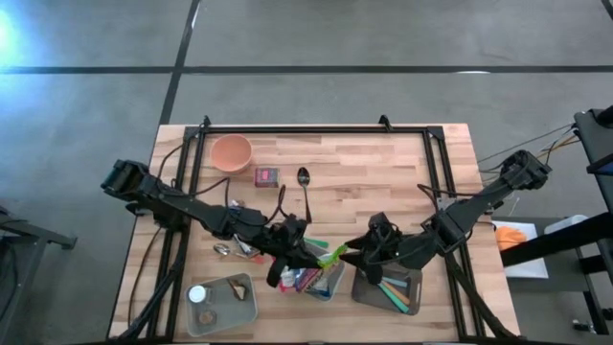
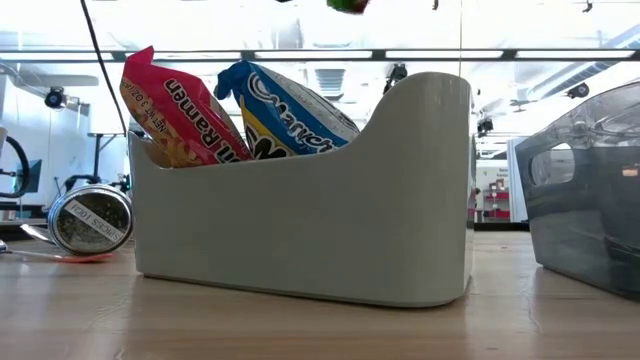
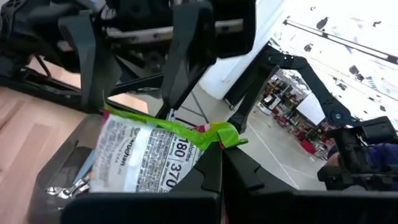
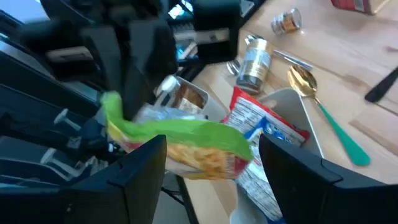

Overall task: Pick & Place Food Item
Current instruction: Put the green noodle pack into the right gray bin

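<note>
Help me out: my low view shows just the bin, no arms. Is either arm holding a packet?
Observer: Yes. The left gripper is shut on a green-edged packet, held in the air.
Operator: Where is the other arm?
Observer: The right gripper faces it, jaws open on either side of the packet's green end. I cannot tell whether they touch it.

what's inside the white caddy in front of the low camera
Two snack packets stand in the white caddy: a red ramen packet and a blue-and-yellow packet. Only their tops show; the caddy's wall hides their lower parts and anything beneath them.
</note>
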Available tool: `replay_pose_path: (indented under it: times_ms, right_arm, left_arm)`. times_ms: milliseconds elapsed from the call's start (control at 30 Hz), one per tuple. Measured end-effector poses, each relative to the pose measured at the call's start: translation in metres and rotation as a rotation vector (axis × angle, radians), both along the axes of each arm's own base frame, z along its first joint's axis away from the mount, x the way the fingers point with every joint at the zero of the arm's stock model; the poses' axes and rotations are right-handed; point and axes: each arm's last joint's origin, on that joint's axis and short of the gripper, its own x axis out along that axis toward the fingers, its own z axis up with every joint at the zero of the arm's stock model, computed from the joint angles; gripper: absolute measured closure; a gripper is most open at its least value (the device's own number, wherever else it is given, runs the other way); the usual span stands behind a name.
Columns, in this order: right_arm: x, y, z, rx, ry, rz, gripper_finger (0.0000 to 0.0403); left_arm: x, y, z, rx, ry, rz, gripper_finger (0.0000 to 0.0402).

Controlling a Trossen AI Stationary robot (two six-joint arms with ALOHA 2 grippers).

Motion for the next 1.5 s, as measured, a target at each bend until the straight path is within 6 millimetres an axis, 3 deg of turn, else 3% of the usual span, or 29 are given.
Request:
replay_pose_path:
  times_ms: [667,1133,1333,1500]
  right_arm:
    - [0.0028,-0.0018,-0.0017,-0.037,0.004,0.0,0.0157]
    - [0.0035,-0.0025,-0.0013,-0.041,-0.001,-0.004,0.0338]
    - [0.0036,-0.0025,-0.0009,-0.061,-0.005,0.001,0.0386]
    - [0.0046,-0.002,0.0012,-0.057,-0.027,0.002,0.0394]
  left_arm:
    - [-0.0006,0.0017,0.0055,-0.004,-0.041,0.001,0.0401]
    - [0.0002,0.0043,0.0076,-0.013,-0.061,0.005,0.0401]
    - [0.0001,0.0046,0.0079,-0.013,-0.062,0.006,0.0401]
    - [0.0,0.0046,0.0081,-0.014,-0.062,0.006,0.0401]
